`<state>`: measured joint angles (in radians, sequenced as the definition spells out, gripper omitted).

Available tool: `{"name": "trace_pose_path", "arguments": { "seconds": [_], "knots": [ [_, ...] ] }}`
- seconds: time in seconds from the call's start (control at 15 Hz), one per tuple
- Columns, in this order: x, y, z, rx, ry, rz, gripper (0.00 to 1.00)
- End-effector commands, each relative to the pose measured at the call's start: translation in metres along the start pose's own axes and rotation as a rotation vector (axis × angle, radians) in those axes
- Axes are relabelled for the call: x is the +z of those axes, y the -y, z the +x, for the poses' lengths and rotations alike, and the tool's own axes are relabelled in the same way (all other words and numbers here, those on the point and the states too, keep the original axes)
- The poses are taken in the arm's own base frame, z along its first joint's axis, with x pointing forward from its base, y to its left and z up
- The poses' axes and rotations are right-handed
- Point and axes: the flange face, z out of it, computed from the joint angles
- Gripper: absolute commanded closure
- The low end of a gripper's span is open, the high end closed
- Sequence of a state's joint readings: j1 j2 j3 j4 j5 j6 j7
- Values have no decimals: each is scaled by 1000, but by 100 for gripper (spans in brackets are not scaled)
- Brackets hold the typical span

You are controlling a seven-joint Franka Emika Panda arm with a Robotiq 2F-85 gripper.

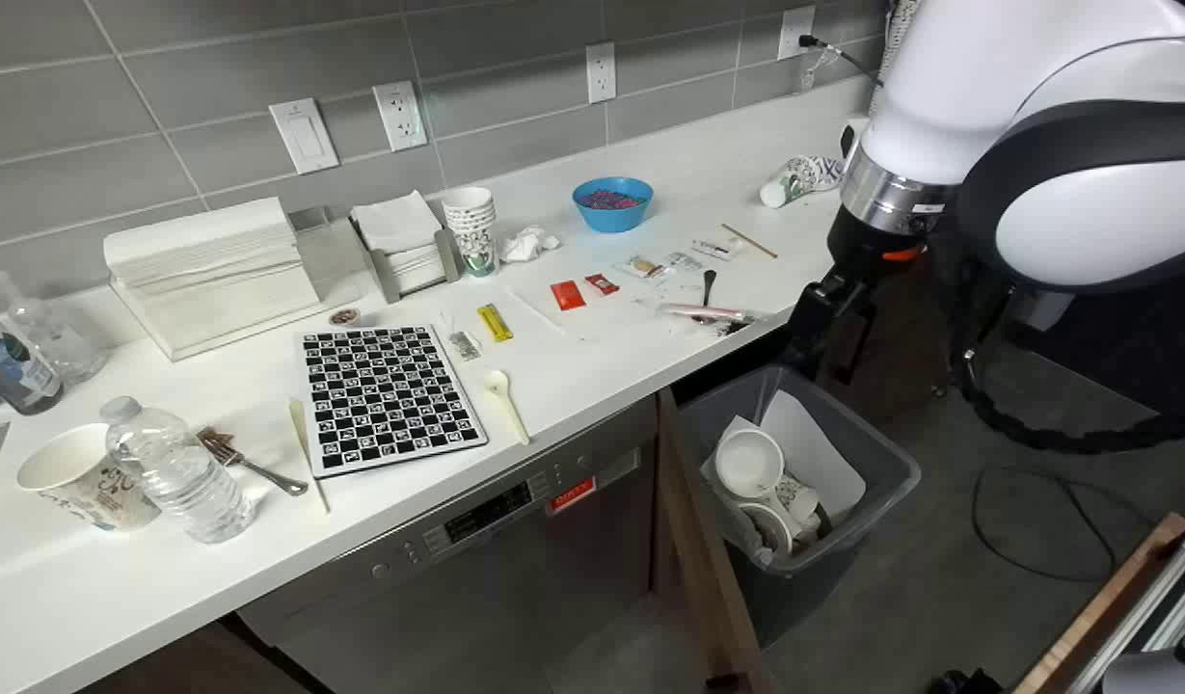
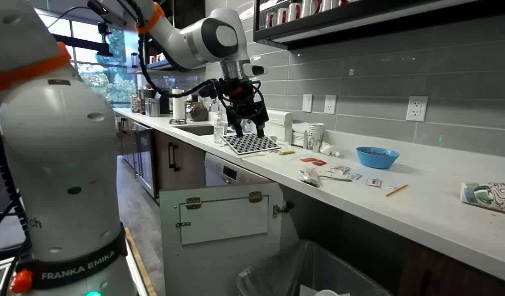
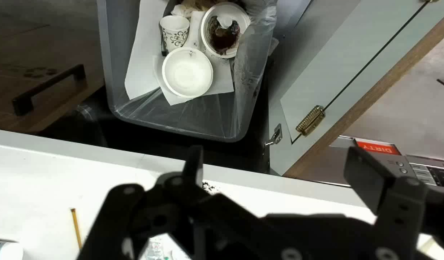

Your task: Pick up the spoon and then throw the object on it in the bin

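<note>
A small slender grey spoon lies on the counter near its front edge; it also shows in an exterior view. A clear pinkish wrapper with dark crumbs lies across its lower end; whether it rests in the spoon's bowl I cannot tell. The spoon is hidden in the wrist view. The dark grey bin with a liner stands below the counter edge and holds cups, bowls and paper; its rim shows in the wrist view. My gripper is open and empty, raised beyond the counter edge, its fingers wide apart.
An open cabinet door stands beside the bin. On the counter are a blue bowl, red packets, a checkered board, a pale spoon, a fork with brown matter and a water bottle.
</note>
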<state>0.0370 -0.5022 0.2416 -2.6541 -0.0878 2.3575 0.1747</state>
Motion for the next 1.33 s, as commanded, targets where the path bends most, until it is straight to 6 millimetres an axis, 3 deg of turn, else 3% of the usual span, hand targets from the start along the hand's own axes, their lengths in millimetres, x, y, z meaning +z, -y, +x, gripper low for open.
{"name": "trace_pose_path", "arguments": {
  "seconds": [0.0, 0.47, 0.93, 1.27],
  "knots": [
    [0, 0, 0, 0, 1, 0, 0],
    [0, 0, 0, 0, 1, 0, 0],
    [18, -61, 54, 404, 93, 1, 0],
    [55, -91, 109, 685, 105, 27, 0]
  ]
}}
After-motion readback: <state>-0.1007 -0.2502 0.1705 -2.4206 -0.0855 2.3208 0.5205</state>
